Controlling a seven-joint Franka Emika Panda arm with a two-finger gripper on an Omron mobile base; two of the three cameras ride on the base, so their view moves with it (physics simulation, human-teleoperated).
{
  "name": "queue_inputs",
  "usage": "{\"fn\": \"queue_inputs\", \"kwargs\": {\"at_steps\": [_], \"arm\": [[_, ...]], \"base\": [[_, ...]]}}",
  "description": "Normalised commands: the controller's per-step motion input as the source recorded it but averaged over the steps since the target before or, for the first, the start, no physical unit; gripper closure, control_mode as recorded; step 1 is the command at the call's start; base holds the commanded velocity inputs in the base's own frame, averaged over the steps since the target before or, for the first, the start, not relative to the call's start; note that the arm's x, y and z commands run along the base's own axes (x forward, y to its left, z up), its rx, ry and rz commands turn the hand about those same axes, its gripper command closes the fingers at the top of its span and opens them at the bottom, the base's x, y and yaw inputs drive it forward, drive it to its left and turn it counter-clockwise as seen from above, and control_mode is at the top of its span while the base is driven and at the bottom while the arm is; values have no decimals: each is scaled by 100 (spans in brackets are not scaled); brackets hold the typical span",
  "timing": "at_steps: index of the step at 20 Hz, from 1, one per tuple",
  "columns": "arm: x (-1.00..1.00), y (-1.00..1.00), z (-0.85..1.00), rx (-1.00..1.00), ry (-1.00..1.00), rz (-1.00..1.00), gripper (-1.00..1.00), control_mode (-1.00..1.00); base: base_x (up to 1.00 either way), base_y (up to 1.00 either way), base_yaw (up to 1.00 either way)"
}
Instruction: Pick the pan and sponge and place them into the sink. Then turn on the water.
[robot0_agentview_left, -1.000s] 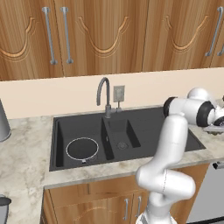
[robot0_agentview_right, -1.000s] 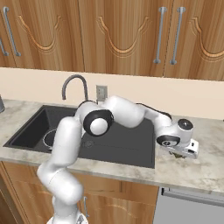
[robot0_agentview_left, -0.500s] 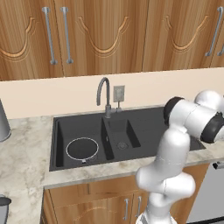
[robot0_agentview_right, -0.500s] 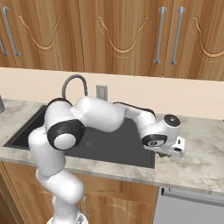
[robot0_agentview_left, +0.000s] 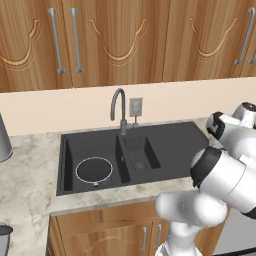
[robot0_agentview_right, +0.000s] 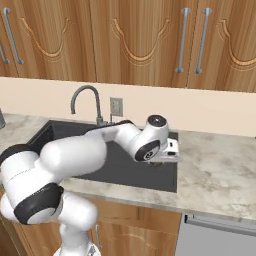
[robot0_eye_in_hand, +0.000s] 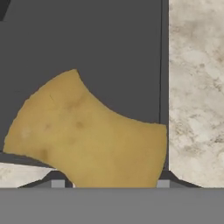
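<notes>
My end effector (robot0_agentview_right: 159, 163) hangs over the right end of the sink (robot0_agentview_right: 130, 175), above its flat drainboard section and close to the marbled surface (robot0_agentview_right: 220, 170) on that side. From the right base view I see my white hand just under my wrist joint, with a small tan bit of the sponge (robot0_agentview_right: 156, 164) showing beneath it. In the hand view the sponge (robot0_eye_in_hand: 87, 133) sits right up against the camera, a yellow-tan lump with a curved edge and a few darker specks, reaching down between my two finger tips (robot0_eye_in_hand: 57, 183), one at each lower corner of it; so I am closed on the sponge, held above the black drainboard (robot0_eye_in_hand: 109, 48), with the pale surface (robot0_eye_in_hand: 197, 87) running along the right of that view and a sliver of it at the lower left. In the left base view the pan (robot0_agentview_left: 93, 170) lies in the left basin of the sink (robot0_agentview_left: 170, 145), its thin light rim a clear ring against the black, its short handle pointing toward the front edge. The smaller middle basin (robot0_agentview_left: 140, 157) shows its round drain. The grey gooseneck faucet (robot0_agentview_left: 119, 110) stands behind the divider between the basins, its spout curving toward the left basin. Wooden cabinet doors (robot0_agentview_left: 125, 40) with long metal handles hang above the beige back wall.
</notes>
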Motion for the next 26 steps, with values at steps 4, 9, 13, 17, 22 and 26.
{"fn": "queue_inputs", "kwargs": {"at_steps": [4, 9, 13, 17, 22, 26], "arm": [[0, 100, 47, 0, 2, 22, 100, -100], [0, 100, 35, 0, 1, 24, 100, -100], [0, 100, 15, 0, 1, 25, 100, -100], [1, 100, 2, -1, 0, 26, 100, -100], [0, 100, 0, 0, 0, 24, 100, -100], [0, 100, 0, 0, 0, 20, 100, -100]], "base": [[0, 0, 0], [0, 0, 0], [0, 0, 0], [0, 0, 0], [0, 0, 0], [0, 0, 0]]}}
